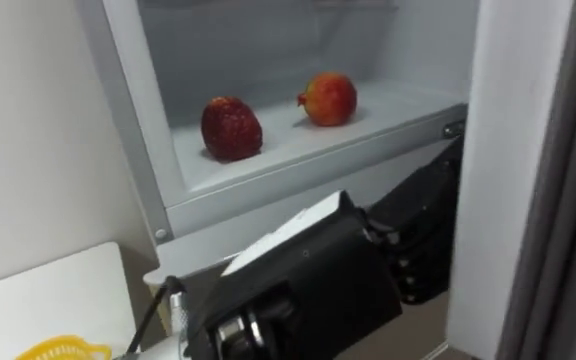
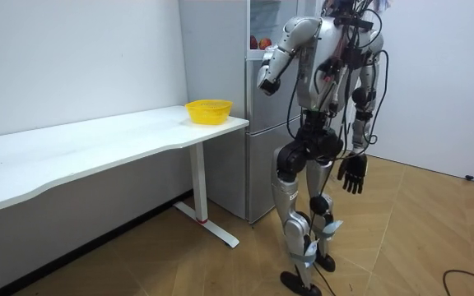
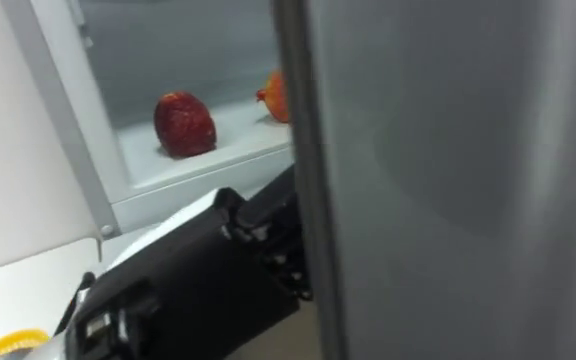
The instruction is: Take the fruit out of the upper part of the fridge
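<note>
There are no words or numbers to read here. The fridge [image 1: 298, 165], the dark red fruit [image 1: 231, 128], the orange-red fruit [image 1: 329, 98] and the yellow basket [image 2: 209, 110] show no writing.

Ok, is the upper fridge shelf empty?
No, a dark red fruit and an orange-red fruit sit apart on the white shelf.

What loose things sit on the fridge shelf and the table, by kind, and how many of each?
Fruit: 2 (red fruit, orange fruit, both on the fridge shelf)
Basket: 1 (yellow basket on the table)
Total: 3
</note>
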{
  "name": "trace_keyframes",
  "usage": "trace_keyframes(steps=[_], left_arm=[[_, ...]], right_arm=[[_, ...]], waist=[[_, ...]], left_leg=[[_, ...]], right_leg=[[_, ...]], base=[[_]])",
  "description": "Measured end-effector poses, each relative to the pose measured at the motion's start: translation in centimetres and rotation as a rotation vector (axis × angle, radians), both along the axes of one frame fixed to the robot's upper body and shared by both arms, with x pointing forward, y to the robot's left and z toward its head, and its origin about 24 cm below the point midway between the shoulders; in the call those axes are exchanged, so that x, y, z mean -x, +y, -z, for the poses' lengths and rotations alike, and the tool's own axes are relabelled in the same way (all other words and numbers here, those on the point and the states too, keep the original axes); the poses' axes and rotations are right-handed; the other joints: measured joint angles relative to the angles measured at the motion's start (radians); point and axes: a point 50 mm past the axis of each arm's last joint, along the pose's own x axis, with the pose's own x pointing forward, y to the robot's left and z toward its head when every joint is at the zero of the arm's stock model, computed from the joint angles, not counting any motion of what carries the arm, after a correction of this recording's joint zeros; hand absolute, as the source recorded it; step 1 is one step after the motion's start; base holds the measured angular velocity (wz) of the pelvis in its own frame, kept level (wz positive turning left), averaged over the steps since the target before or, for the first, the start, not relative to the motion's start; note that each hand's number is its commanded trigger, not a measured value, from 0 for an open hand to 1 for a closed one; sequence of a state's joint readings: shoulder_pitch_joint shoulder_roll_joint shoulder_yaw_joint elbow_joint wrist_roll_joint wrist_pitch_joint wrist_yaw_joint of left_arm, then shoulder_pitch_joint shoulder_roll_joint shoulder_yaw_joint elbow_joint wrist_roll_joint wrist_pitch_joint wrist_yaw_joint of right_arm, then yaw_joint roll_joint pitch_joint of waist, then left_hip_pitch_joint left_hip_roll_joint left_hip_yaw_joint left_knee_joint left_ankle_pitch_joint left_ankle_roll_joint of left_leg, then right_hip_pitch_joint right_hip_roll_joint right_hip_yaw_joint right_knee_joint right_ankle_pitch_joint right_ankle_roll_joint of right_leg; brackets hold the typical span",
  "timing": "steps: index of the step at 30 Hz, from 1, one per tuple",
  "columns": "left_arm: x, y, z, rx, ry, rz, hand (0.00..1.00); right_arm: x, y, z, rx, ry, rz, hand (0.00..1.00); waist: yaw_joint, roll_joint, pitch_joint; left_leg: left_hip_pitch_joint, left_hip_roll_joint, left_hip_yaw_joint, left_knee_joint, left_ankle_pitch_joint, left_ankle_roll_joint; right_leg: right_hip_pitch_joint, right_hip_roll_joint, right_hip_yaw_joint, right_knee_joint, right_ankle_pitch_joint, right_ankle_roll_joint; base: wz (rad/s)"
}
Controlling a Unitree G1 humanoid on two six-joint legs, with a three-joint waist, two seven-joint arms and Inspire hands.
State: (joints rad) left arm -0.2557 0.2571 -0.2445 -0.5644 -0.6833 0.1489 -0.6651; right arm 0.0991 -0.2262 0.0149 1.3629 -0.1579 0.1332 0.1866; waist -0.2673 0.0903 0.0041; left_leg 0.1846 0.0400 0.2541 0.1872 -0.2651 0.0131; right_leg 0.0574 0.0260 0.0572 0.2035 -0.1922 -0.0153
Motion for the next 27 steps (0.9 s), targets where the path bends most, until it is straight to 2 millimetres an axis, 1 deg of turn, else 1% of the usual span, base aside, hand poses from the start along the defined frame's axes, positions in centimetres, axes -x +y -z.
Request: trace_keyframes(steps=[3, 7, 13, 17, 19, 21, 26, 27], left_arm=[[-0.1, -0.9, -0.3, -0.009, -0.009, 0.034, 0.00], [-0.3, -1.9, -1.1, -0.016, -0.041, 0.091, 0.00], [-0.5, -2.2, -1.5, -0.008, -0.046, 0.113, 0.00], [-0.7, -2.3, -1.5, -0.010, -0.041, 0.110, 0.00], [-0.8, -2.3, -1.4, -0.012, -0.037, 0.108, 0.00], [-0.7, -2.4, -1.3, -0.014, -0.033, 0.113, 0.00], [-0.5, -3.0, -1.2, -0.013, -0.030, 0.139, 0.00], [-0.4, -3.1, -1.2, -0.010, -0.029, 0.144, 0.00]], right_arm=[[-0.1, 0.1, 0.0, -0.010, -0.004, 0.004, 0.00], [-0.3, 0.0, 0.0, -0.009, -0.010, 0.003, 0.00], [-0.6, -0.3, -0.1, 0.002, -0.019, 0.008, 0.00], [-1.0, -0.3, -0.1, 0.004, -0.030, 0.009, 0.00], [-1.3, -0.3, -0.1, 0.007, -0.038, 0.007, 0.00], [-1.7, -0.3, -0.1, 0.008, -0.048, 0.009, 0.00], [-1.4, -0.3, -0.1, 0.007, -0.040, 0.011, 0.00], [-1.4, -0.3, -0.1, 0.008, -0.042, 0.013, 0.00]], waist=[[-0.009, 0.000, 0.0000], [-0.031, -0.001, 0.0007], [-0.034, -0.003, 0.0017], [-0.041, -0.010, 0.0062], [-0.045, -0.011, 0.0061], [-0.057, -0.013, 0.0072], [-0.060, -0.012, 0.0064], [-0.060, -0.011, 0.0057]], left_leg=[[0.003, 0.001, 0.012, -0.001, 0.000, 0.000], [0.007, 0.001, 0.017, -0.001, 0.000, 0.000], [0.017, 0.001, 0.017, -0.001, 0.000, 0.000], [0.017, 0.001, 0.018, -0.001, 0.000, 0.000], [0.011, 0.001, 0.018, -0.001, 0.000, 0.000], [0.005, 0.003, 0.019, -0.001, 0.000, 0.000], [0.000, 0.003, 0.024, -0.001, 0.000, 0.000], [0.000, 0.004, 0.034, 0.000, 0.000, 0.000]], right_leg=[[-0.007, 0.010, 0.020, 0.000, 0.002, 0.000], [-0.008, 0.012, 0.029, 0.001, 0.003, 0.001], [-0.009, 0.020, 0.057, 0.001, 0.004, 0.000], [-0.012, 0.024, 0.071, 0.001, 0.005, -0.001], [-0.022, 0.025, 0.078, 0.003, 0.005, -0.002], [-0.026, 0.027, 0.081, 0.002, 0.009, -0.002], [-0.035, 0.029, 0.091, 0.003, 0.011, -0.004], [-0.037, 0.030, 0.097, 0.003, 0.012, -0.006]], base=[[-0.21], [-0.10], [-0.16], [-0.10], [-0.12], [-0.04], [-0.08], [-0.18]])
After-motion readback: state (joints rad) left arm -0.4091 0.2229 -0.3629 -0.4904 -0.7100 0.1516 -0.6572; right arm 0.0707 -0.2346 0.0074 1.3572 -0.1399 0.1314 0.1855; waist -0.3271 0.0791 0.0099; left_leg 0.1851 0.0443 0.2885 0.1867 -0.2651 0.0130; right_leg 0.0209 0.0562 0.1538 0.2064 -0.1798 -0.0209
